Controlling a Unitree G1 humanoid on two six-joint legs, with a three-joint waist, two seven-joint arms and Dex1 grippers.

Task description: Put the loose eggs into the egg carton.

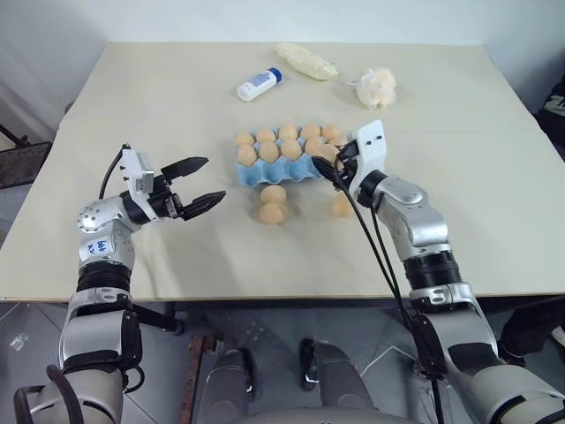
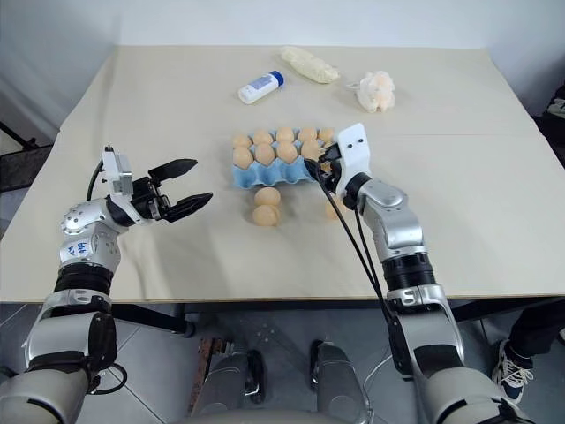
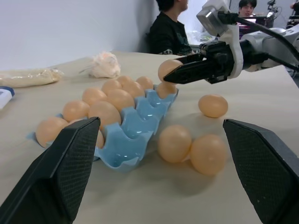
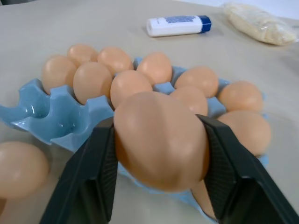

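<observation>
Gripping one smooth tan-orange egg (image 4: 159,140) between both black fingers, my right end effector (image 1: 328,165) hangs just above the right end of the light blue moulded plastic egg carton (image 1: 265,172) — most of its cups hold eggs. Three loose tan-orange eggs lie on the beige worktop (image 1: 159,106) just in front of the carton: two touching (image 1: 273,203), one apart (image 1: 342,205) near my right wrist. My left end effector (image 1: 196,184) is spread wide and holds nothing, left of the carton.
</observation>
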